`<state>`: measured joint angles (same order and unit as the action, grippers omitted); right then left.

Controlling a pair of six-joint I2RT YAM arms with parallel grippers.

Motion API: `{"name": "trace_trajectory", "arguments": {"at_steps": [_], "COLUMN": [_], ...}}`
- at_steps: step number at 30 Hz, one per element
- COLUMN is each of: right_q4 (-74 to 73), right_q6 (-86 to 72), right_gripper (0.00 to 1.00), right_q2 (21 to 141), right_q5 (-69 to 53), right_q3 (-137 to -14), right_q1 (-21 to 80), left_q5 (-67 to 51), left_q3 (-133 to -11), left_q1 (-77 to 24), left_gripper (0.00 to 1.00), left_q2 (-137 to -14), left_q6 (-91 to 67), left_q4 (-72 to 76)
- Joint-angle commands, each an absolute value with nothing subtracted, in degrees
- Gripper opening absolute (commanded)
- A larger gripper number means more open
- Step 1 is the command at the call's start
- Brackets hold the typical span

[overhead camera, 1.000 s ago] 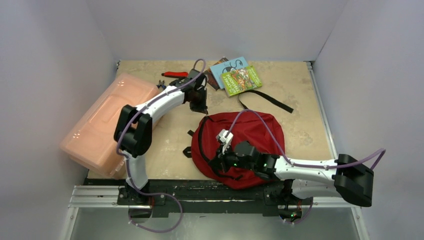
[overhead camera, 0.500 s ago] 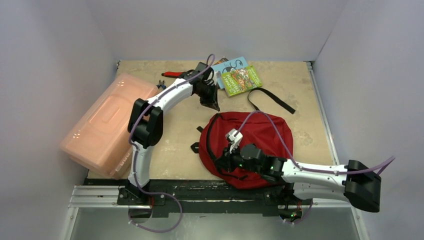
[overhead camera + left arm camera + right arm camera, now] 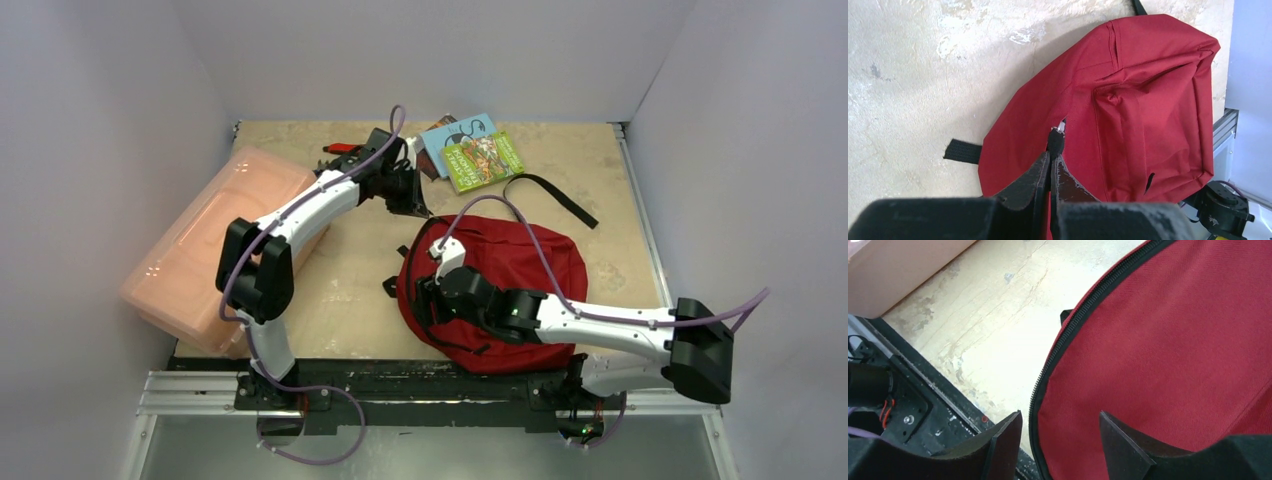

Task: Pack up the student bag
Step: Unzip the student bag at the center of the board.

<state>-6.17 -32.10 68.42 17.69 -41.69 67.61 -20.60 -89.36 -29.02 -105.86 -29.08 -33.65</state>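
The student bag (image 3: 520, 260) is a red backpack lying flat on the table in front of the right arm. My left gripper (image 3: 411, 207) sits at the bag's far left corner, shut on the black zipper pull (image 3: 1055, 140), which shows pinched at its tips (image 3: 1052, 156) in the left wrist view. My right gripper (image 3: 428, 296) hovers over the bag's left edge. In the right wrist view its fingers (image 3: 1013, 427) stand open over the red fabric (image 3: 1173, 340) and the black zipper line (image 3: 1058, 350), with nothing between them.
A pink translucent box (image 3: 215, 240) lies along the left side. Books (image 3: 470, 150) and a red-handled tool (image 3: 345, 150) lie at the back. The bag's long black strap (image 3: 560, 195) trails toward the back right. The black base rail (image 3: 400, 385) runs along the near edge.
My right gripper has opened, let go of the bag and shifted up and toward the back along its edge. My left gripper swung right, then back left, still pinching the zipper pull.
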Motion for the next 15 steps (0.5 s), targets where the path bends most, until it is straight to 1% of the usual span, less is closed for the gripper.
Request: {"name": "trace_trajectory", "arguments": {"at_steps": [1,7,9,10,11,12,13,14,15], "right_q4": [-4.27,-3.85,-3.28,-3.6,-4.05,-4.34,-4.51,-4.79,-5.14], "right_q6": [-30.56,-30.34,-30.14,-29.57,-28.81,-27.94,-27.18,-26.79,-26.46], "right_gripper": [0.62,0.6,0.54,0.48,0.39,0.27,0.12,0.02,0.0], "right_q2": [72.3,78.72,80.15,80.83,81.15,80.91,80.22,79.14,77.76], "right_q5": [18.71,19.36,19.48,19.96,20.16,19.76,19.08,18.72,18.57], "right_q3": [-45.62,-48.89,-48.85,-49.24,-49.83,-50.13,-49.99,-49.57,-48.9], "right_q1": [67.94,68.02,67.94,67.95,67.98,67.97,68.02,68.03,68.03], "left_q5": [-20.56,-19.83,-19.87,-19.78,-19.14,-17.82,-16.14,-13.83,-11.56], "left_q3": [-88.12,-88.99,-89.51,-89.66,-89.72,-89.87,-90.01,-90.26,-90.51], "left_q1": [-28.56,-28.56,-28.56,-28.56,-28.56,-28.56,-28.5,-28.31,-28.12], "left_gripper": [0.0,0.0,0.0,0.0,0.0,0.0,0.0,0.0,0.0], "left_q2": [-103.45,-103.39,-103.68,-103.71,-103.79,-103.84,-103.99,-104.32,-104.73], "left_q6": [-30.94,-30.89,-30.89,-30.93,-30.89,-30.91,-30.93,-31.04,-31.42], "left_q4": [-30.15,-30.71,-30.68,-30.71,-30.61,-30.57,-30.69,-30.76,-30.81]}}
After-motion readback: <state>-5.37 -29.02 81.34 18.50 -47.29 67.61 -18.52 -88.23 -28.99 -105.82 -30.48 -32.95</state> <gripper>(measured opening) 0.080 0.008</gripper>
